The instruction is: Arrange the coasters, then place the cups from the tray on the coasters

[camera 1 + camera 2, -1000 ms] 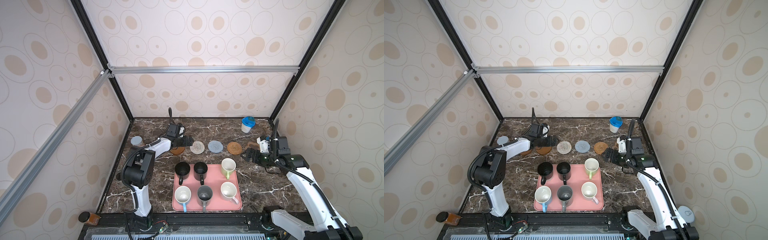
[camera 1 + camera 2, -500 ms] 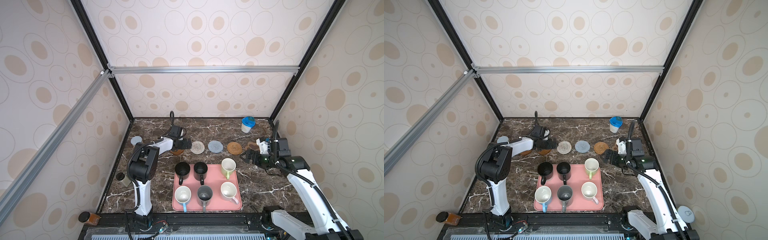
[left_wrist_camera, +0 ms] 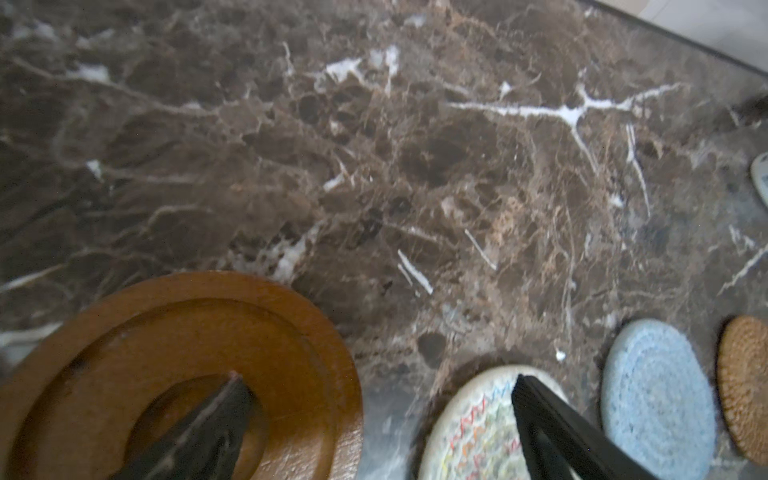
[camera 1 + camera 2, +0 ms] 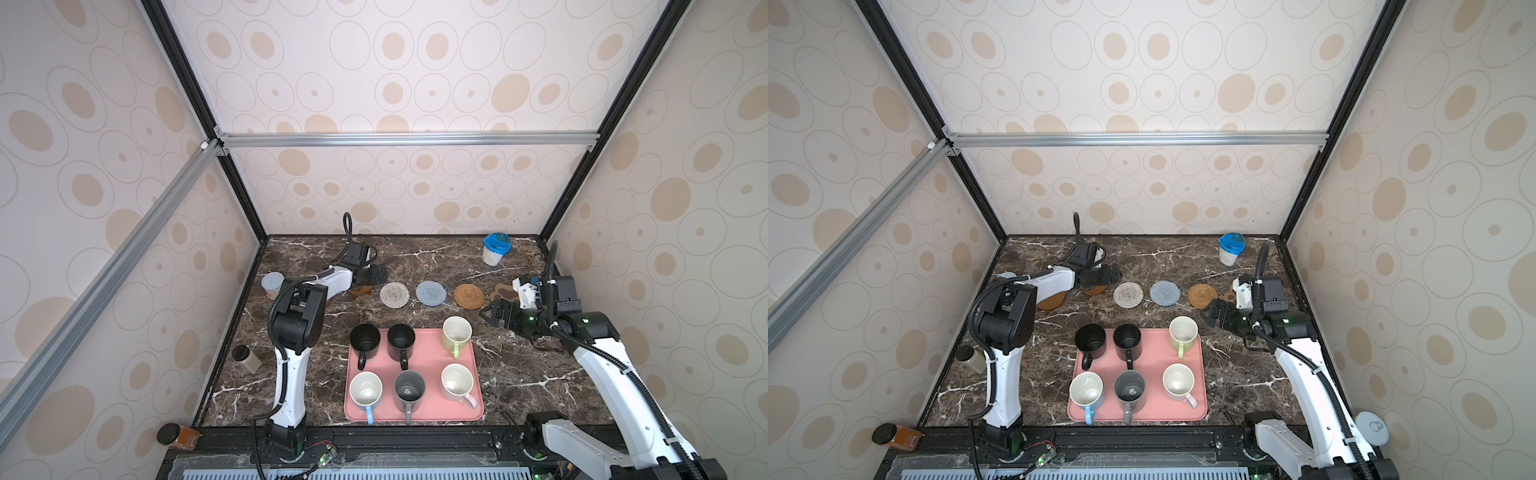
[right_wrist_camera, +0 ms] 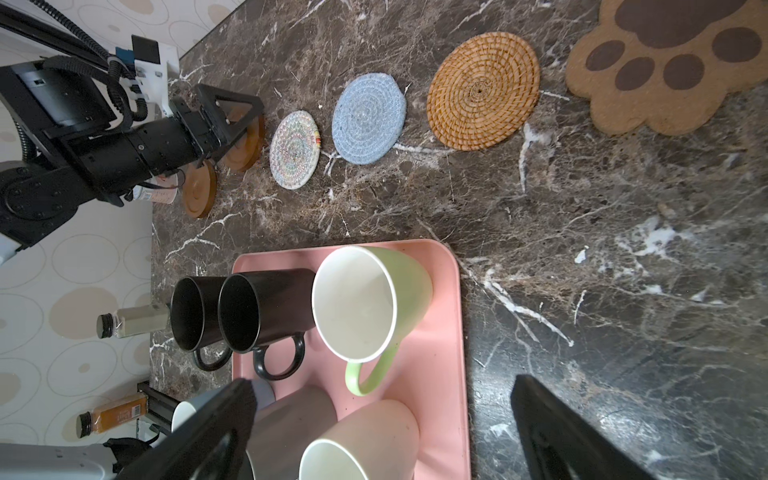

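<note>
Coasters [image 4: 1165,293]: six, in one row across the marble tabletop [image 4: 415,257], behind the pink tray [image 4: 432,357]. From the right: paw-shaped coaster [image 4: 500,291], tan rattan round [image 4: 469,296], grey-blue woven coaster [image 4: 431,293], whitish woven coaster [image 4: 394,294], brown ringed disc [image 4: 1094,292], second brown disc [image 4: 1050,305] close beside it, partly under the left arm [image 4: 1054,280].

Cups [image 4: 409,388]: six mugs, all upright on the tray, none on a coaster yet; light green mug [image 4: 457,332] at the far right corner.

Left gripper [image 4: 375,274]: jaws wide, empty, low over the brown ringed disc. In the left wrist view, one finger [image 3: 208,428] above that disc, the other finger [image 3: 552,428] above the whitish woven coaster.

Right gripper [image 4: 494,312]: jaws wide, empty, just beside the tray's far right corner, near the light green mug.

Judged step: last touch on the row, cups to follow.

Risks:
- If closed or swept from this straddle: whitish woven coaster dragged out of line.
- Thin disc on smooth marble: hard to pinch, may skid.
- Brown discs close together: handle clashes likely with mugs on both.
- Light woven mats: prone to shifting under an off-centre set-down.
</note>
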Robot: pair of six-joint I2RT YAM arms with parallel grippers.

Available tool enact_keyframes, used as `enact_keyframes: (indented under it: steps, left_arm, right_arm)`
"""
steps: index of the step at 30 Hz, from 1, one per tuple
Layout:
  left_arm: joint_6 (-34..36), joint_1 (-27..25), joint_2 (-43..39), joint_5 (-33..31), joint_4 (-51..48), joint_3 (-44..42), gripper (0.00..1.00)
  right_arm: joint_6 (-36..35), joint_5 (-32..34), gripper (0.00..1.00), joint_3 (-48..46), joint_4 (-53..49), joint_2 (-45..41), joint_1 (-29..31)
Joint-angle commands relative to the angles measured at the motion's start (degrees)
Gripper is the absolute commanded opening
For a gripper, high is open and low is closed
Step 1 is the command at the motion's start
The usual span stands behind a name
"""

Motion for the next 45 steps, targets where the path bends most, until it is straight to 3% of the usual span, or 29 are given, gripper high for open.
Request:
enact_keyframes:
  steps: [1,11,35,45]
  left_arm:
    - [-4.95,-0.16,5.35,1.43,-0.54,3.9,1.0]
    - [-7.81,-1.75,12.1,1.97,-1.77,13.43,1.0]
    - [-10.92,-3.46,13.37,3.15,1.08,14.53,1.0]
    - [-8.8,-3.49,12.55,4.87,-1.47,19.41,1.0]
  right_arm:
    - [0.26,0.32,1.0,0.86,-1.32,-0.28,0.3]
    - [-0.08,1.25,1.0,1.95,-1.7,-0.1,0.37]
    - [0.33,2.08,1.0,2.73,-2.85,-0.61,0.32]
    - [0.86,3.56,1.0,2.86,-3.04,-1.16,0.3]
